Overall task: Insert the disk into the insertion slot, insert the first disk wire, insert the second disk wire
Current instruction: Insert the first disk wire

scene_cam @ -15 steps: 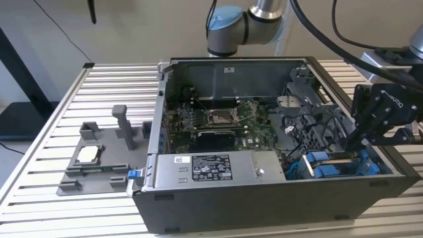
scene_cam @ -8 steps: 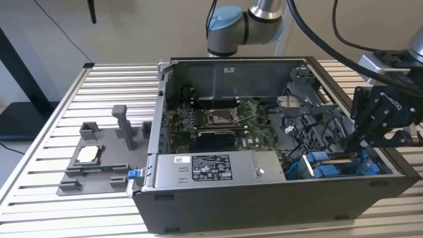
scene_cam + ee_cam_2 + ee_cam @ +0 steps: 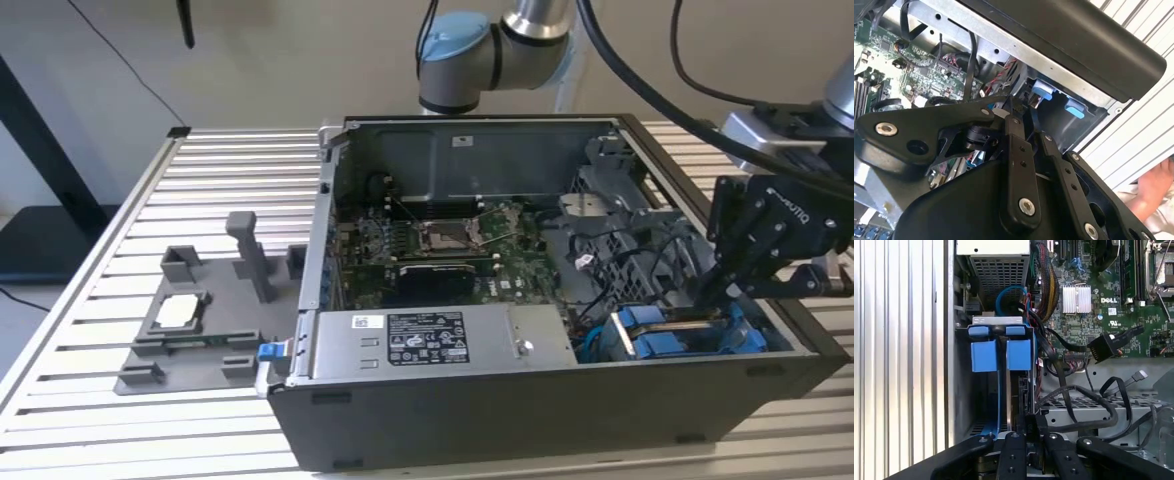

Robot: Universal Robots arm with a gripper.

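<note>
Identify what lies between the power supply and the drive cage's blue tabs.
In the first wrist view, a looped blue cable lies between the power supply and the blue tabs, with coloured wires beside it.

Directly ahead of the fingers (image 3: 1013, 460), the insertion slot (image 3: 961, 390) is occupied by the disk (image 3: 1019, 355), which leaves only narrow gaps. On one side, the case wall (image 3: 949, 300) blocks travel. On the other side, black cables (image 3: 1069, 395) loop close by. Beyond the cables, open room lies over the motherboard (image 3: 1114, 325).
</note>
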